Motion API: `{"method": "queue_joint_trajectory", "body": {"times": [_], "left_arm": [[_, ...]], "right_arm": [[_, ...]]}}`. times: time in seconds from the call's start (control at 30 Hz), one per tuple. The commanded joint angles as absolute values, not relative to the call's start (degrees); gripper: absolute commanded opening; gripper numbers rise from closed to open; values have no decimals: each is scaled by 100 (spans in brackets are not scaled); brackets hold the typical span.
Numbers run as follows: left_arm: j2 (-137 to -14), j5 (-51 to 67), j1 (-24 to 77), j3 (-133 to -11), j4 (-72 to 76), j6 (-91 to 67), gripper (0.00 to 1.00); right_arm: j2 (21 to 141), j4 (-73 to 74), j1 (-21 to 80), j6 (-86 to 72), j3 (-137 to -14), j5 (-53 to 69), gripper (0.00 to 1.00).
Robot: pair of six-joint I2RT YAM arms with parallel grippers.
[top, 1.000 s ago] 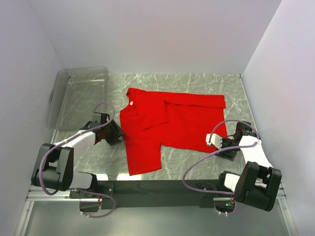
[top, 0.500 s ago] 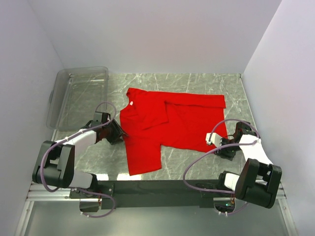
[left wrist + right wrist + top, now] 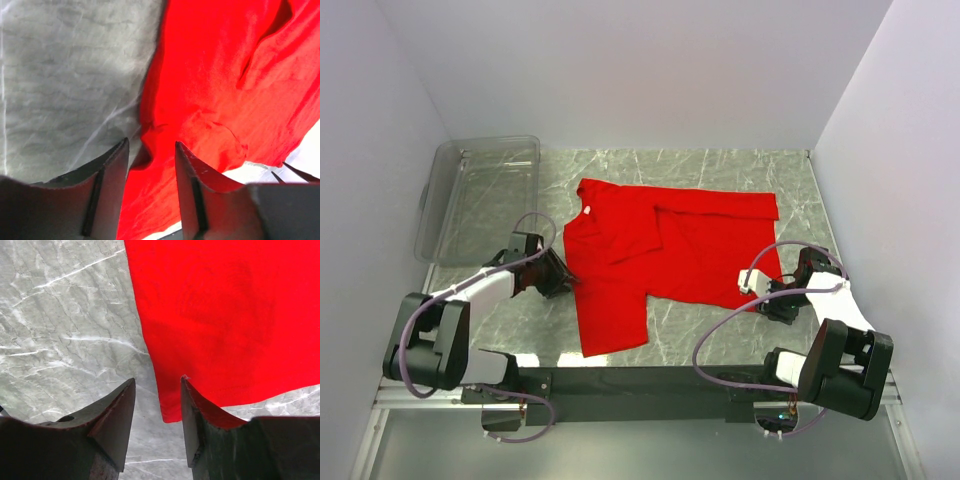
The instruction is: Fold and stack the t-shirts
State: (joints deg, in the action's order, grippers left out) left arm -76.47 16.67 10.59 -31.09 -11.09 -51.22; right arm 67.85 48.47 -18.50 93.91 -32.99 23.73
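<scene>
1. Shirt (image 3: 670, 245) lies flat on the table (image 3: 720, 165), its long axis running left to right, with the collar and white label (image 3: 587, 208) at the left end and the hem at the right.
2. At the shirt's left edge, just below the collar, sits the left gripper (image 3: 552, 275), and the cloth lies to its right. At the near right hem corner sits the right gripper (image 3: 767, 293), and the cloth lies to its left and beyond it. Each arm is the nearer one for its own end.
3. In the left wrist view the fingers (image 3: 112, 170) stand partway apart, astride a raised ridge of the red edge. The gap is wider than the cloth, so nothing looks pinched.
4. In the right wrist view the fingers (image 3: 117, 410) are likewise partway apart. The hem corner lies on the table between them, unclamped.
5. The shirt is plain bright red and mostly smooth. A far strip is folded over onto the body. A broad flap, likely a sleeve, juts toward the near edge at the left. Small wrinkles gather by the left gripper.
6. As a judgement, both ends look lined up for a pinch, so the coming fold depends on gripping these two points along the long axis.
7. A clear bin (image 3: 480, 190) stands far left, apart from the shirt.
</scene>
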Motion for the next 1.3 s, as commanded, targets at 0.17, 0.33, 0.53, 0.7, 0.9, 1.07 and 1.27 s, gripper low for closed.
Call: {"method": "queue_joint_trajectory", "body": {"times": [0.17, 0.33, 0.53, 0.7, 0.9, 1.07, 1.27], "left_arm": [[-8120, 1661, 1090, -3278, -659, -5054, 40], [-8262, 1679, 1090, -3331, -501, -5036, 20], [-8174, 1705, 1090, -3305, -483, -4975, 1], [-8104, 1766, 1090, -3305, -510, -4931, 1], [-7884, 1828, 1090, -3401, -554, -4843, 1], [-7463, 1793, 1081, -3419, -475, -4711, 1], [-7391, 1942, 1072, -3454, -396, -4649, 1]], "right_arm": [[6767, 4878, -1811, 9404, -3454, 2584, 46], [6899, 4860, -1811, 9439, -3472, 2645, 41], [7171, 4737, -1741, 9387, -3533, 2602, 30], [7295, 4570, -1661, 9071, -3612, 2645, 13], [7067, 5193, -1845, 8982, -4130, 2917, 0], [6663, 5983, -2135, 8974, -4737, 3374, 0], [6320, 6179, -2320, 8702, -4957, 3744, 0]]}}
